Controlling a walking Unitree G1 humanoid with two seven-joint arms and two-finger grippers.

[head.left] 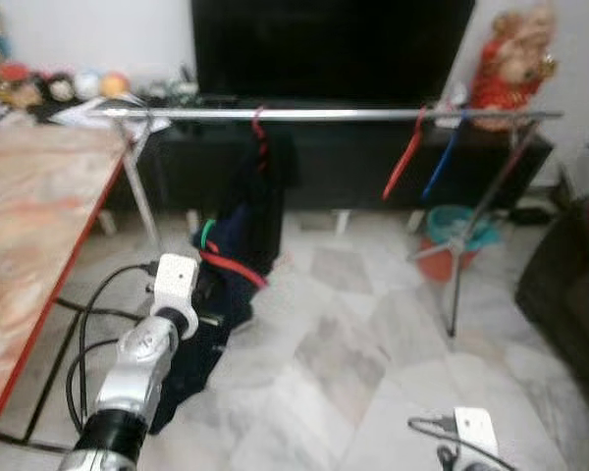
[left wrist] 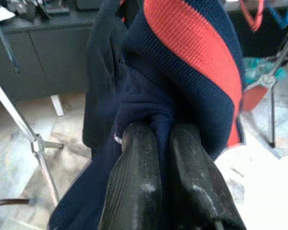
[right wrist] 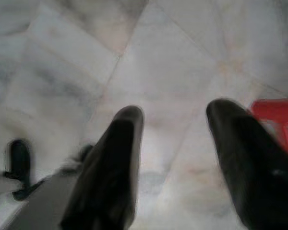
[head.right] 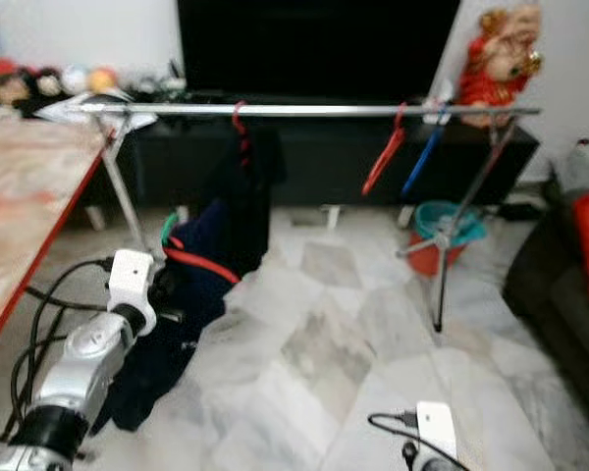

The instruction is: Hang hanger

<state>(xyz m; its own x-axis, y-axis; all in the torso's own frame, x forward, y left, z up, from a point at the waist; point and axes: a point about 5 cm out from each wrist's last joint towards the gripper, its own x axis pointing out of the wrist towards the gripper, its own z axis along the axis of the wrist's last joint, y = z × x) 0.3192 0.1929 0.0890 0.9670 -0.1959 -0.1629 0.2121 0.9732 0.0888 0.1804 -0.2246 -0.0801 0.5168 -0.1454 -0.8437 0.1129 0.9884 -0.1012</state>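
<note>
a: why is the left gripper [left wrist: 156,132] raised out in front of the robot like that?

b: i think it carries the load toward the metal rail [head.left: 324,115]. its fingers [left wrist: 134,177] are clenched on a fold of the dark navy garment [left wrist: 149,100], and the cloth hangs down from them toward the marble floor [head.left: 373,363]. holding it high keeps most of it off the floor, i would say.

a: and the hanger, where is it?

b: a red and green curved piece [head.left: 216,250] shows at the top of the garment, just in front of the left gripper. this is probably the coloured trim of the garment itself, but it is blurred, so i cannot be sure. i see no hanger in the left gripper.

a: how does the garment look?

b: knitted, navy, with a wide orange-red stripe [left wrist: 197,52]. it is bunched, not spread flat.

a: is anything on the rail already?

b: yes, another dark garment [head.left: 265,172] hangs on a red hook, and further along a red hanger [head.left: 404,157] and a blue hanger [head.left: 442,162] hang empty. the free part between them seems the natural place.

a: the right gripper [right wrist: 175,143]?

b: it hangs low over the floor, fingers released, with nothing between them.
</note>
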